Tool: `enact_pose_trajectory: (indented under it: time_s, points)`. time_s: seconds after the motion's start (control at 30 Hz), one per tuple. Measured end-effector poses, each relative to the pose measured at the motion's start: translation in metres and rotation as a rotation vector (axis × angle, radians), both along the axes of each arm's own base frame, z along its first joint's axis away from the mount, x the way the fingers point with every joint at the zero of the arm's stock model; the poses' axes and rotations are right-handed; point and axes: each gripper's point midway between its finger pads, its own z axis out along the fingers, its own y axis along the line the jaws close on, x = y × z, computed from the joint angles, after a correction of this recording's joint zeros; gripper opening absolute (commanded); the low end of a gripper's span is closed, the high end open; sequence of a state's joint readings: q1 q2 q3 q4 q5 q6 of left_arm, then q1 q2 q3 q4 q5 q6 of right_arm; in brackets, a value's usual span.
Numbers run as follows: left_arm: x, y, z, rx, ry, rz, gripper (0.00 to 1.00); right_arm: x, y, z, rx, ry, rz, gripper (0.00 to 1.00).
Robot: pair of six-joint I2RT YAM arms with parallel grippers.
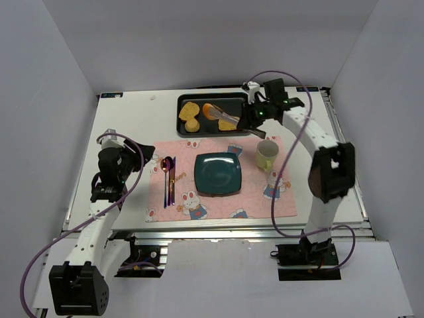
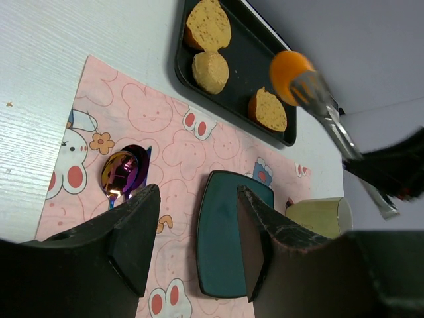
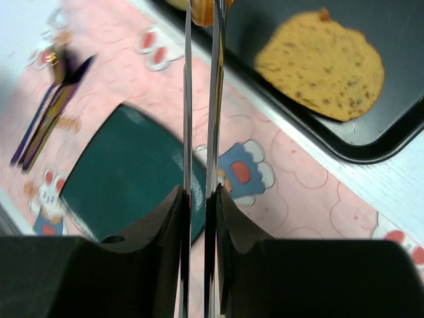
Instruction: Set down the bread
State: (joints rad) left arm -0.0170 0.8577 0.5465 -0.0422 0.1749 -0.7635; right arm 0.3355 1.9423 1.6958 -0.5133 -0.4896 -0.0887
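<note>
right claw [image 3: 199, 193] clamped narrow on metal tongs [image 2: 334, 122], orange bun [image 2: 290, 74] pinched in tong tips ahead of claw, over black tray [image 2: 248, 63], left claw [image 2: 197, 199] wide, teal plate [image 2: 222, 245] ahead of it

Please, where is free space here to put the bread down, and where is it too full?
The teal plate is bare, between the spoon and the mug. The white table left of the tray is also free. The tray is crowded: three pieces lie there, and the tongs with the bread hang over it.
</note>
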Motion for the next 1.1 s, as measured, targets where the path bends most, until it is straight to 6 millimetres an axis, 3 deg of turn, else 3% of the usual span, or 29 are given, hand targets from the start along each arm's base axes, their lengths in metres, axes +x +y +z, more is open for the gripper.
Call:
enact_pose_trajectory:
  time_s: [0.1, 0.17, 0.3, 0.43, 0.6, 0.7, 1.0, 1.1]
  points:
    - [-0.001, 0.000, -0.003, 0.000, -0.001, 0.000, 0.60, -0.045, -0.012, 0.029, 0.006, -0.108, 0.117, 0.01]
    - [-0.003, 0.000, -0.009, 0.000, 0.008, 0.000, 0.60, -0.082, -0.024, 0.034, -0.017, -0.163, 0.194, 0.02]
    - [-0.005, 0.000, -0.018, 0.000, 0.025, -0.001, 0.60, -0.152, -0.051, 0.007, -0.098, -0.175, 0.308, 0.05]
    - [-0.007, -0.001, -0.022, 0.003, 0.032, -0.004, 0.60, -0.194, -0.072, -0.030, -0.170, -0.118, 0.355, 0.12]
    - [-0.006, -0.002, -0.021, 0.003, 0.024, -0.009, 0.60, -0.203, -0.080, -0.043, -0.213, -0.108, 0.370, 0.39]
    - [-0.005, -0.002, -0.019, 0.002, 0.016, -0.008, 0.60, -0.202, -0.081, -0.044, -0.226, -0.121, 0.372, 0.48]
    - [-0.006, -0.002, -0.013, 0.002, -0.007, -0.008, 0.60, -0.199, -0.079, -0.041, -0.225, -0.149, 0.383, 0.54]
    - [-0.007, -0.002, -0.011, 0.002, -0.015, -0.008, 0.60, -0.197, -0.077, -0.032, -0.214, -0.178, 0.382, 0.52]
